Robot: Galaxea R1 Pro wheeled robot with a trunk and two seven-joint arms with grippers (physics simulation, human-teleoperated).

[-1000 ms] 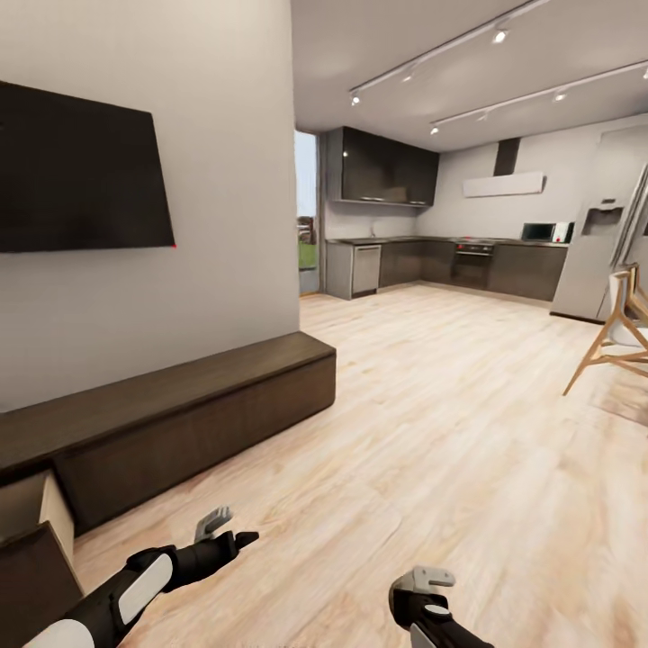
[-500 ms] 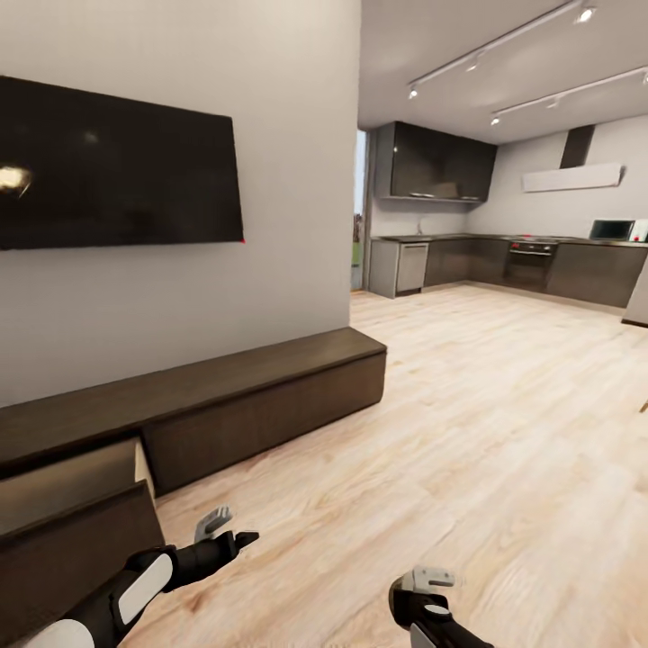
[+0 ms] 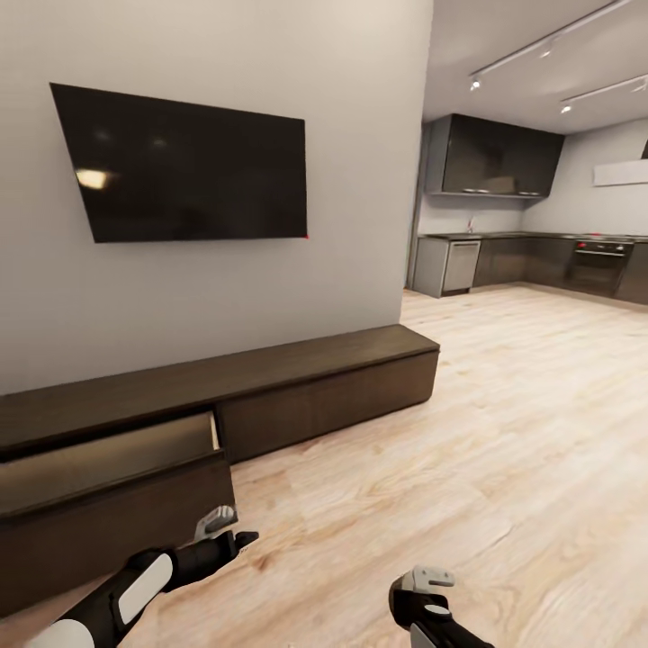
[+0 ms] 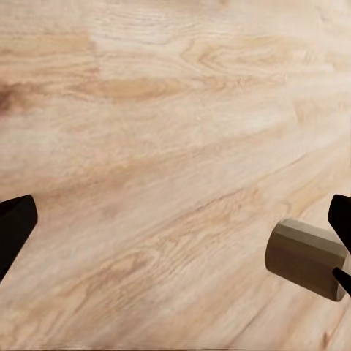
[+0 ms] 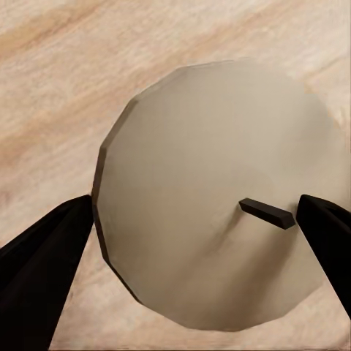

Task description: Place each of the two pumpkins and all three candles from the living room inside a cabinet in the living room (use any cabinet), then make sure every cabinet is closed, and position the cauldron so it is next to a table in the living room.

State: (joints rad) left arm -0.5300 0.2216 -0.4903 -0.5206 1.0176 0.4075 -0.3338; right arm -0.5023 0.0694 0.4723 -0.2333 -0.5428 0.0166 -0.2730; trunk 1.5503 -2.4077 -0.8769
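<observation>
The long, low dark-brown wood cabinet (image 3: 324,382) runs along the base of the grey wall, beneath a flat black wall-mounted television (image 3: 184,166). Its left-hand front panel stands pulled out as an open drawer (image 3: 108,490); the inside visible from the head view is bare brown board. The remaining front panels sit flush and shut.

The left gripper (image 3: 227,531) hovers low over the pale wood-plank floor (image 3: 504,468), just in front of the open drawer. Its black fingers (image 4: 16,227) are spread wide apart with nothing between them. In the left wrist view a small beige cylinder (image 4: 306,257) shows near one fingertip; it is the candle held in the right gripper.

The right gripper (image 5: 194,227) holds a pale beige round candle (image 5: 216,194), seen end-on with a short dark wick (image 5: 267,212); its black fingers (image 5: 44,263) press against both sides of it.

A dark-fronted kitchen (image 3: 531,225) lies beyond the wall's end.
</observation>
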